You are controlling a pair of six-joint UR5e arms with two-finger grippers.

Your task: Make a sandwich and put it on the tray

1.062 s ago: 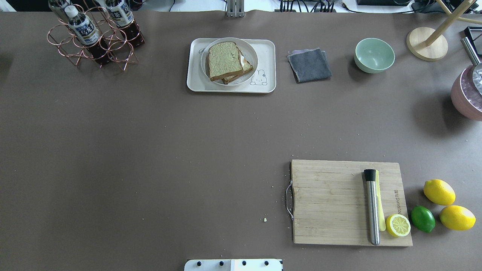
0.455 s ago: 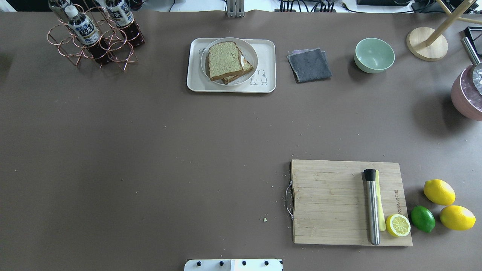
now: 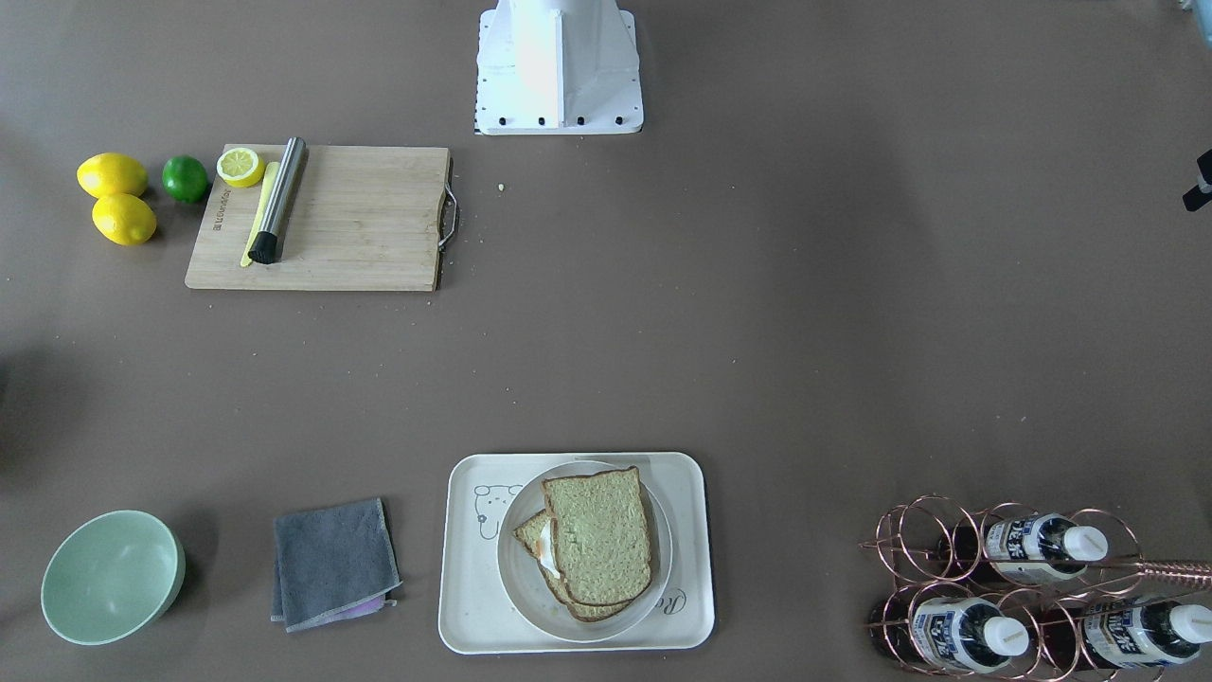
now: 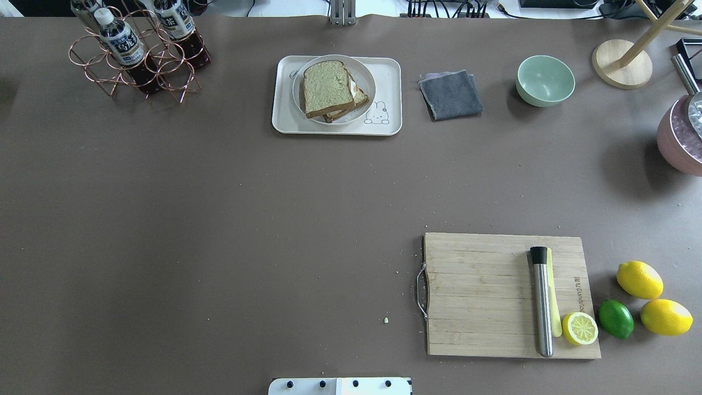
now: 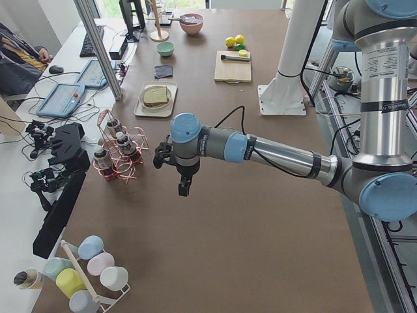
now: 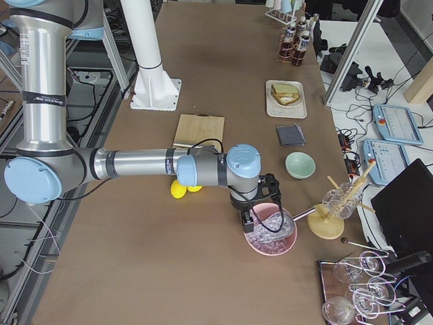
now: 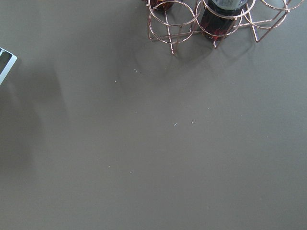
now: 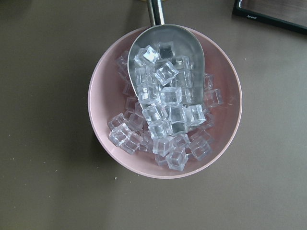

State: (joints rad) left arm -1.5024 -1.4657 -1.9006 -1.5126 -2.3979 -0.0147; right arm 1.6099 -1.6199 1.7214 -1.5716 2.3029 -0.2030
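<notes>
Overhead exterior: on the bench [image 4: 219,219], upper centre, the tray [image 4: 282,118] bears a plate [image 4: 366,79] holding the sandwich [image 4: 327,88]. The task looks unfinished, so grasping looks to come next. Whether the left claw [image 5: 184,186] and right claw [image 6: 248,221] are wide or narrow cannot be told.

Two lemons [image 4: 639,280] [image 4: 666,317], one lime [image 4: 615,318], one lemon half [image 4: 579,328], three bottles [image 3: 1042,547] [image 3: 966,633] [image 3: 1136,633], one sandwich [image 4: 328,88], one tray [image 4: 285,123], one green bowl [image 4: 570,82]
</notes>
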